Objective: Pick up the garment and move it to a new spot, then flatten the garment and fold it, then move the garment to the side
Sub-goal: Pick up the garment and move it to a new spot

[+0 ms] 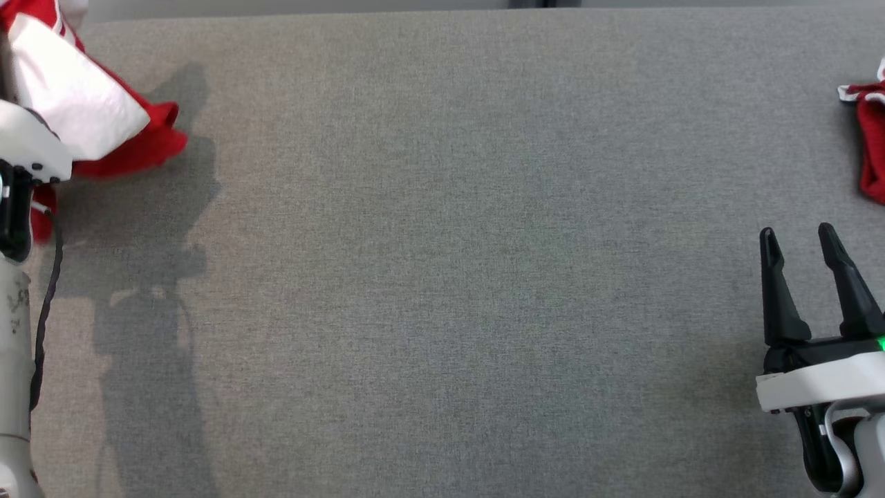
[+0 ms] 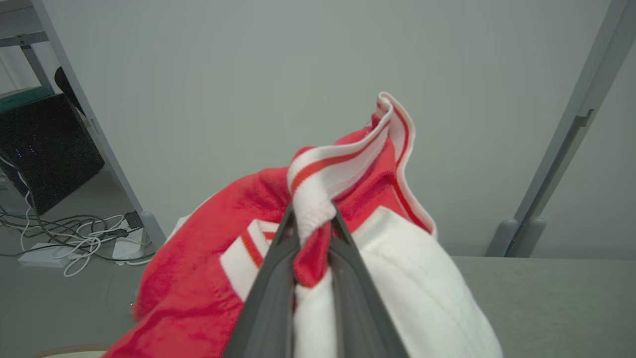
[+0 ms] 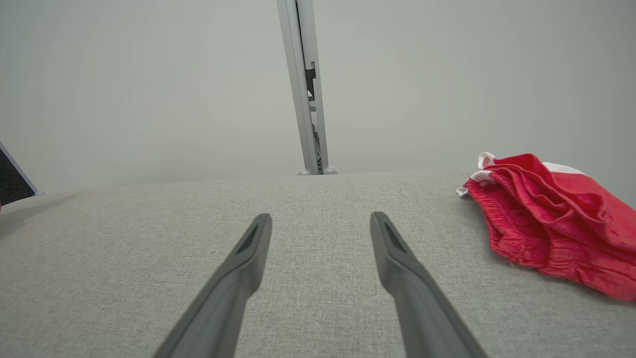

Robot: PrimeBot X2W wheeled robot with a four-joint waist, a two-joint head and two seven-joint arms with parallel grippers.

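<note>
Meanwhile left pincer (image 2: 313, 215) grips the garment (image 2: 198, 258); right pincer (image 1: 796, 234) gapes near red cloth (image 3: 556, 219)

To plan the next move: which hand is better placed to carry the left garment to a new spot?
Left. The left hand is closed on the garment; the right hand is open, empty, far from it.

The garment (image 1: 104, 131) at the table's (image 1: 442, 277) left edge, a second garment (image 1: 872, 145) far right
</note>
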